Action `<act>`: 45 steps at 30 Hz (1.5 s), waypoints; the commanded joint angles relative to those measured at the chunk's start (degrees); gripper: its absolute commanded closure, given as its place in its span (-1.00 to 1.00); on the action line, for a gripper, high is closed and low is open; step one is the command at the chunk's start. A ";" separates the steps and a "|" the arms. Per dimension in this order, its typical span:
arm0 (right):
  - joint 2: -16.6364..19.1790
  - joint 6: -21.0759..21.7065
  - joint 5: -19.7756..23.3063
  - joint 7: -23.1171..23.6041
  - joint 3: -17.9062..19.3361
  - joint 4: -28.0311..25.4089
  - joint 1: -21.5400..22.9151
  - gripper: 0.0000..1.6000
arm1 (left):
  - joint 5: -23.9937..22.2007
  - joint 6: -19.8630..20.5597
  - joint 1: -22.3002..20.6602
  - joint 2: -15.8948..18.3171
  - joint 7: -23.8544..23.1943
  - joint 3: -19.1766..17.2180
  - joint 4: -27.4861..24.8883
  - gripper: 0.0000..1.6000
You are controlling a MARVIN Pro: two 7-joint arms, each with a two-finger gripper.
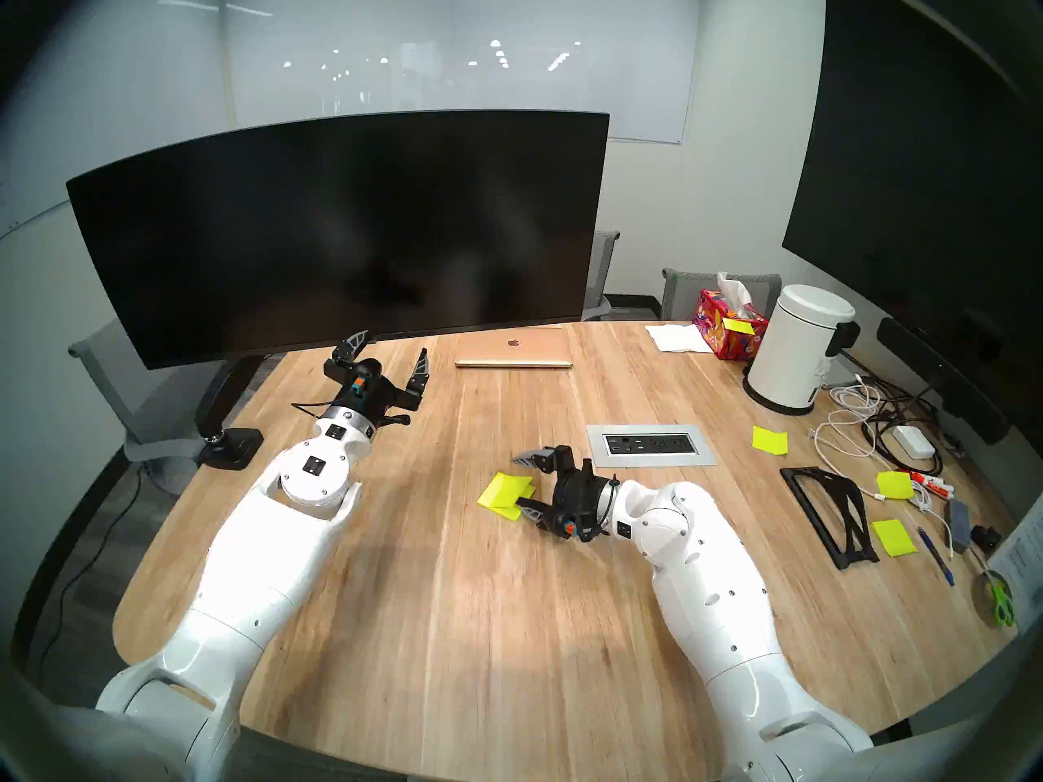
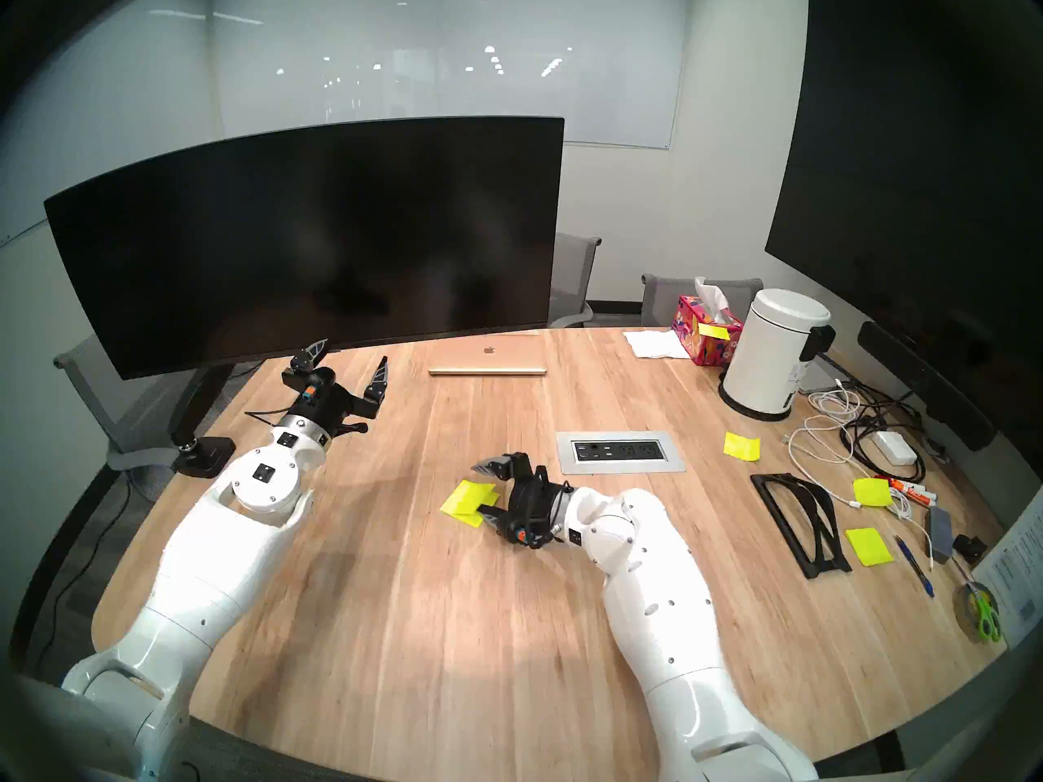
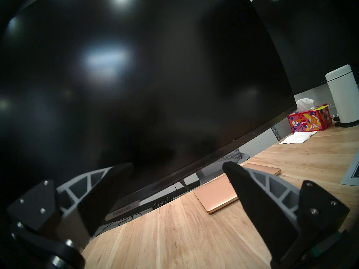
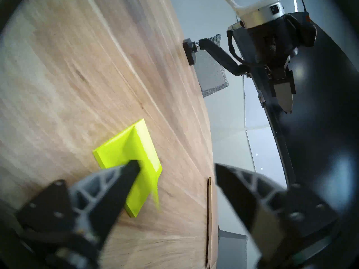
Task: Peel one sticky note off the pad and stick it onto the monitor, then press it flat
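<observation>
Jaws on the right arm stand apart with a clear gap and grip nothing. One finger rests its tip on top of the pad, and the other finger hangs free beside the pad's edge. The left jaws are spread wide and empty, held above the counter just below and in front of the monitor's lower edge, fingers pointing toward the screen.

The monitor, wide, curved and dark, hangs on a black arm clamped at the counter's left edge; nothing is stuck on its face. The wooden counter carries everything else. A flat dark wall screen fills the right side.

The pad lies near the counter's middle, well apart from the monitor. Its top sheet, the sticky note, is attached to the stack and curls up at the edge nearest the right wrist; that edge is blurred.

A white lidded bin stands at the far right, with a patterned tissue box just beside it. A closed gold laptop lies under the monitor's right end. A metal power panel is set into the counter just beyond the right jaws. Farther right are a black stand, tangled cables and loose yellow sheets.
</observation>
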 commanded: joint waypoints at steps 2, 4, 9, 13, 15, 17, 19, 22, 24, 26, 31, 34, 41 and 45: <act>-0.25 -0.17 0.79 -0.67 0.72 -0.82 0.87 1.00 | 0.00 -0.07 -0.53 -0.15 0.03 -0.01 -0.74 -1.00; -0.24 -0.32 0.89 -0.58 0.91 -0.89 0.79 1.00 | 0.00 -0.07 -0.53 -0.15 0.03 -0.01 -0.74 -1.00; -0.65 -0.33 2.32 0.72 1.95 -0.74 0.64 1.00 | 0.00 -0.07 -0.53 -0.15 0.03 -0.01 -0.74 -1.00; -0.47 -0.58 2.19 0.65 2.28 -0.42 0.62 1.00 | 0.00 -0.06 -0.53 -0.14 0.03 -0.01 -0.74 -1.00; -0.47 -0.60 2.35 0.98 2.51 -0.55 0.47 1.00 | 0.00 -0.06 -0.53 -0.14 0.03 -0.01 -0.75 -1.00; -0.46 -0.54 2.30 1.58 2.71 -0.82 0.34 1.00 | 0.00 -0.06 -0.53 -0.14 0.03 -0.01 -0.75 -1.00; -0.47 -0.55 2.11 1.43 2.79 -0.88 0.28 0.79 | 0.00 -0.06 -0.53 -0.14 0.03 -0.01 -0.74 -1.00; -0.36 -0.53 1.89 1.70 3.06 -0.69 0.44 -1.00 | 0.00 -0.06 -0.53 -0.14 0.03 -0.01 -0.74 -1.00; -0.33 -0.58 1.89 1.87 3.32 -0.60 0.54 -1.00 | 0.00 -0.07 -0.53 -0.14 0.03 -0.01 -0.74 -1.00; -0.28 -0.63 1.86 1.91 3.58 -0.55 0.58 -1.00 | 0.00 -0.07 -0.53 -0.14 0.03 -0.01 -0.74 -1.00; -0.35 -0.72 1.75 2.00 3.99 -0.35 0.77 -1.00 | 0.00 -0.07 -0.53 -0.14 0.03 -0.01 -0.74 -1.00; -0.40 -0.73 1.70 2.09 4.19 -0.14 1.00 -1.00 | 0.00 -0.07 -0.53 -0.14 0.03 -0.01 -0.74 -1.00; -0.51 -0.91 1.62 1.78 4.67 0.51 1.25 -1.00 | 0.00 -0.07 -0.53 -0.14 0.03 -0.01 -0.74 -1.00; -0.77 -0.97 1.38 1.66 4.61 0.84 1.33 -1.00 | 0.00 -0.07 -0.53 -0.14 0.03 -0.01 -0.74 -1.00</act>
